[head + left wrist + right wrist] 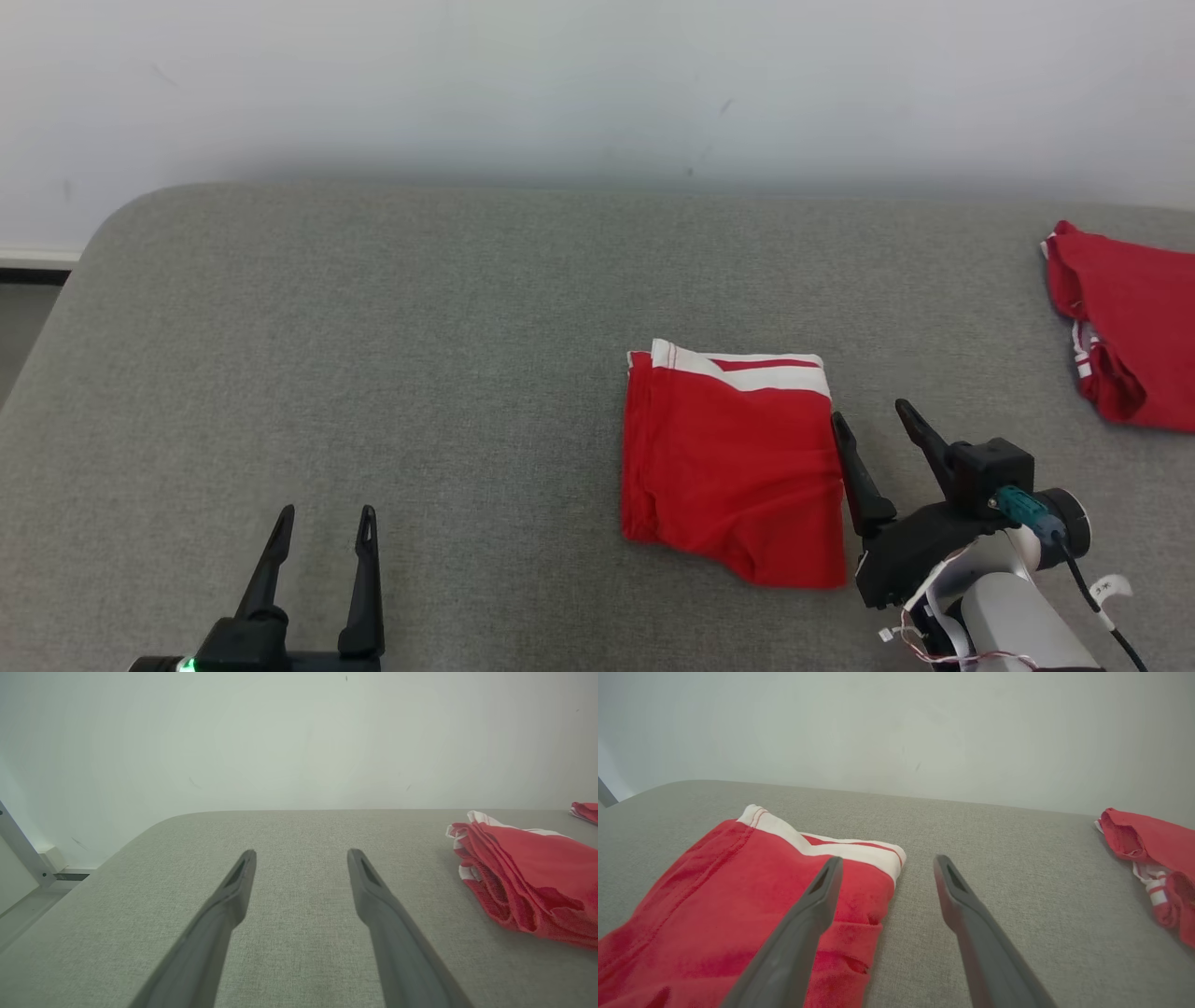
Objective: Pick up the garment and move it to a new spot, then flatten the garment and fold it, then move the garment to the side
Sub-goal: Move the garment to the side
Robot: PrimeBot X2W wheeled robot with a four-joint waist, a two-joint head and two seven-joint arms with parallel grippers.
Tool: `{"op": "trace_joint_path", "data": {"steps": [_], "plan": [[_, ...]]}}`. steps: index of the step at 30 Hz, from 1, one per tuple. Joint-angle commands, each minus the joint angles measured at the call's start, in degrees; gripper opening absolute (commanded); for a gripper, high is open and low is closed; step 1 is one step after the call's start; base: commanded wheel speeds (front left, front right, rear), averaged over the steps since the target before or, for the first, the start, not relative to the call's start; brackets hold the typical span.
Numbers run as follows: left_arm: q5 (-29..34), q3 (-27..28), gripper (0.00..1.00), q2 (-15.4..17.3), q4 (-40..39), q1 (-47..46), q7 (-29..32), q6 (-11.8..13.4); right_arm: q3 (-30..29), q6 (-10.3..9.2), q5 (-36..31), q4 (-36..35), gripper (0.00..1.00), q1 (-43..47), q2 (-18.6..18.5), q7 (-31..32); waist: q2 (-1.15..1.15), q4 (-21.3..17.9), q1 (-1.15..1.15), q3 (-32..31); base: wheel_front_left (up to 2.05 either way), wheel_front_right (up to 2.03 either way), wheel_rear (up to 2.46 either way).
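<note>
A folded red garment (733,462) with a white band along its far edge lies on the grey padded table (373,355), right of centre. It appears at the right of the left wrist view (528,877) and at the lower left of the right wrist view (738,905). My right gripper (873,415) stands open just beside the garment's right edge, its left finger over the cloth's edge and nothing between the fingers (887,858). Low at the left, my left gripper (327,511) is open over bare table, far from the garment (301,851).
A second red garment (1125,322) with white trim lies crumpled at the table's far right edge, also at the right of the right wrist view (1153,858). A pale wall (597,84) rises behind the table. The table's rounded left corner (121,215) drops to the floor.
</note>
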Motion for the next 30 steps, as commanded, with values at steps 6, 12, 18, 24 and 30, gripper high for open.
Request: {"op": "trace_joint_path", "data": {"steps": [6, 12, 18, 24, 30], "plan": [[0.0, -0.5, 1.00, -0.7, 0.3, -1.9, -0.1, -0.2, 2.0, -0.18, 2.6, 11.3, 1.00, -6.4, -0.3, 0.5, 0.00, 4.1, -0.01, 3.2, 0.00, 0.00, 0.00], [-0.3, 0.1, 1.00, -1.0, 0.4, -2.4, -0.1, -0.2, 3.9, -0.18, 5.5, 19.3, 1.00, -9.4, 0.7, 1.7, 0.00, 4.3, -0.01, 4.5, 0.00, 0.00, 0.00], [-0.1, -0.2, 1.00, -1.3, 0.7, -3.1, -0.1, -0.4, 7.1, -0.18, 8.8, 24.0, 0.60, -10.7, 1.8, 2.9, 0.00, 4.2, -0.01, 5.1, 0.00, 0.00, 0.00], [0.3, -0.6, 1.00, -1.2, 1.6, -4.4, -0.1, -1.2, 11.0, -0.18, 12.4, 25.0, 0.00, -13.5, 0.4, 0.8, 0.00, 2.9, -0.01, 5.7, 0.00, 0.00, 0.00], [0.5, -0.4, 1.00, -0.6, 2.3, -6.5, -0.2, -2.3, 18.0, -0.19, 14.4, 23.6, 0.00, -19.1, -4.5, 1.2, 0.00, -0.4, -0.01, 7.8, 0.00, 0.00, 0.00]]}}
